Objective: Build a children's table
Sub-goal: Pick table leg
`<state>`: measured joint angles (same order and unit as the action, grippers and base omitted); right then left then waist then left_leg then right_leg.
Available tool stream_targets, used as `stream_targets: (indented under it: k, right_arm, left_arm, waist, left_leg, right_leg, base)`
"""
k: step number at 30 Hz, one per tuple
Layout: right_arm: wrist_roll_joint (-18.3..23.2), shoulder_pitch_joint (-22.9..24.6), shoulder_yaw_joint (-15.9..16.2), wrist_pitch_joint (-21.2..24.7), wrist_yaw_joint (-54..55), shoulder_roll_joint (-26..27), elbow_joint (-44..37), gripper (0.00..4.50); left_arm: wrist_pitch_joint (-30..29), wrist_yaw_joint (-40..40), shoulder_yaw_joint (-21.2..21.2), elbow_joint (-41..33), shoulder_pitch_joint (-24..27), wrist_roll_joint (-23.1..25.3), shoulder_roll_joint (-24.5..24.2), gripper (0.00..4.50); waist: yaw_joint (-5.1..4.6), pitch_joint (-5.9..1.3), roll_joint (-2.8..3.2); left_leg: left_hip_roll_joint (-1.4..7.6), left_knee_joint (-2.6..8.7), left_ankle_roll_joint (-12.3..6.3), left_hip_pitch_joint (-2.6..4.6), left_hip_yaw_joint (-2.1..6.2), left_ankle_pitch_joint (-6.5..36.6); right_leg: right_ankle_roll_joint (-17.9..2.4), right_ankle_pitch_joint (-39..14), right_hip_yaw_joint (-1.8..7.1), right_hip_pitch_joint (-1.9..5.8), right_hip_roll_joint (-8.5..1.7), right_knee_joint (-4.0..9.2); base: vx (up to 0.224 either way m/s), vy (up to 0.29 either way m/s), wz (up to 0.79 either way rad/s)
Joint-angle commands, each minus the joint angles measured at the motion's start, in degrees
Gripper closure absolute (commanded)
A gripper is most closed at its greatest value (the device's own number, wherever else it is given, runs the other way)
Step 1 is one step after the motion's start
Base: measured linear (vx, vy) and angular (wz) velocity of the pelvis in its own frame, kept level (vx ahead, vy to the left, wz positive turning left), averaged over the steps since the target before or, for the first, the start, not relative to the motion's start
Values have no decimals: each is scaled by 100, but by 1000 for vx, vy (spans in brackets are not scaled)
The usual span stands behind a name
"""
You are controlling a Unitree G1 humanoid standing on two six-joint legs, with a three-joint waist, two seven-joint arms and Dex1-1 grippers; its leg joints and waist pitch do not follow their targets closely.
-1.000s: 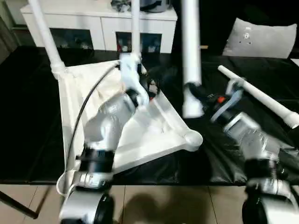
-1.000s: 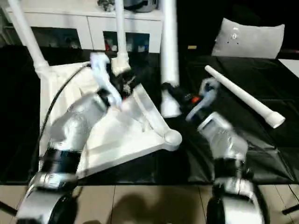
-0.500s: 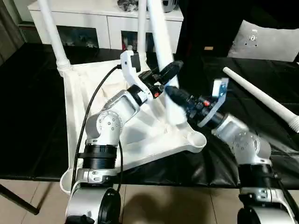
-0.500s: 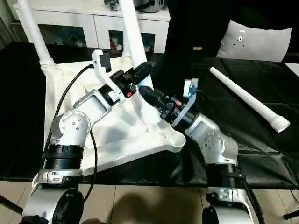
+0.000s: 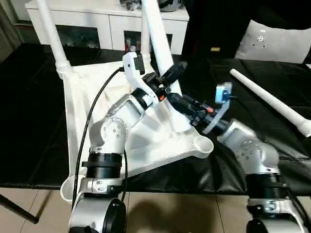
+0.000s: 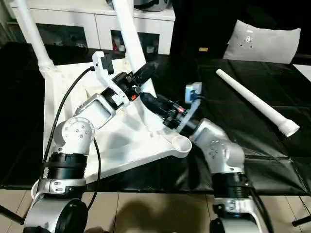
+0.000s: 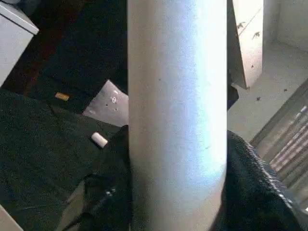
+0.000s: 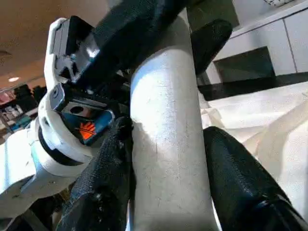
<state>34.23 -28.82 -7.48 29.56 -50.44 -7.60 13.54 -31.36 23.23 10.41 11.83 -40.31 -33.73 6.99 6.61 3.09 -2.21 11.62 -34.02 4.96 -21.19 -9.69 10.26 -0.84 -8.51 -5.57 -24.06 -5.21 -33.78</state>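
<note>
Two grippers meet on one white leg [image 5: 163, 53], which leans over the upturned table top [image 5: 97, 111] with its thick lower end down near the right front corner. The left gripper [image 5: 171, 76] takes the leg higher up, and in the left wrist view the pole runs straight between its dark fingers [image 7: 250, 183], which sit on either side of it. Whether they already press it or only bracket it I cannot tell. The right gripper [image 5: 181, 100] holds the same leg lower down, its fingers [image 8: 103, 183] clamped on both flanks of the pole in the right wrist view. Holding at two heights makes sense: a long tapered pole swings easily, and a second hold lets the robot steer the foot while the other sets the lean.

The table top lies ribs upward on the black counter [image 5: 29, 126] so that the round corner sockets face up. The nearest open socket [image 5: 200, 144] sits just beside the foot of the held leg (probably where this leg is meant to go). Two legs already stand upright in the far corners, one at the far left [image 5: 51, 34]. The fourth leg [image 5: 269, 102] lies flat on the counter, well apart to the right, waiting its turn
</note>
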Motion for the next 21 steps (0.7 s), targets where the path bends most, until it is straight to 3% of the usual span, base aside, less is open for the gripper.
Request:
stream_targets:
  k: [1,4,5,9,13,17,21]
  right_arm:
    - [38,69,3,-1,47,-28,-121,266]
    - [-129,99,113,-221,101,-39,-46,266]
    - [-216,91,128,-323,152,-25,-18,266]
    - [-834,-13,252,-1125,624,127,196,266]
    - [-925,-18,308,-1304,706,195,210,266]
    - [-1013,1,436,-1420,742,219,291,266]
    - [-1186,3,499,-1602,824,222,391,266]
  left_arm:
    - [2,-16,-143,-203,8,4,92,226]
    - [140,-176,-177,-185,33,157,114,253]
    - [207,-242,-206,-174,35,239,101,253]
    - [539,-871,-340,-52,-44,839,47,260]
    - [652,-985,-421,-26,-46,1015,44,260]
    - [690,-1039,-476,-24,-9,1025,94,261]
    - [723,-1057,-496,-23,4,1013,92,261]
  waist:
    - [6,-404,-17]
    - [9,-398,-23]
    - [9,-392,1]
    - [-10,-394,-19]
    - [-22,-395,-11]
    - [-24,-402,-5]
    - [-20,-395,-13]
  left_leg:
    - [138,426,-160,16,10,1075]
    - [137,425,-181,14,2,1076]
    - [137,432,-166,13,9,1122]
    - [137,437,-93,9,16,1192]
    - [134,440,-102,16,20,1188]
    - [140,433,-158,17,13,1109]
    - [133,433,-171,16,7,1161]
  right_leg:
    - [-692,-1713,246,372,-303,411]
    - [-740,-1665,248,375,-307,410]
    - [-713,-1741,247,372,-309,417]
    - [-556,-1930,247,366,-317,436]
    - [-538,-1886,247,363,-308,437]
    - [-692,-1581,254,367,-298,400]
    - [-719,-1622,257,373,-301,405]
  base:
    - [0,0,0]
    - [0,0,0]
    - [0,0,0]
    - [0,0,0]
    - [0,0,0]
    - [0,0,0]
    - [0,0,0]
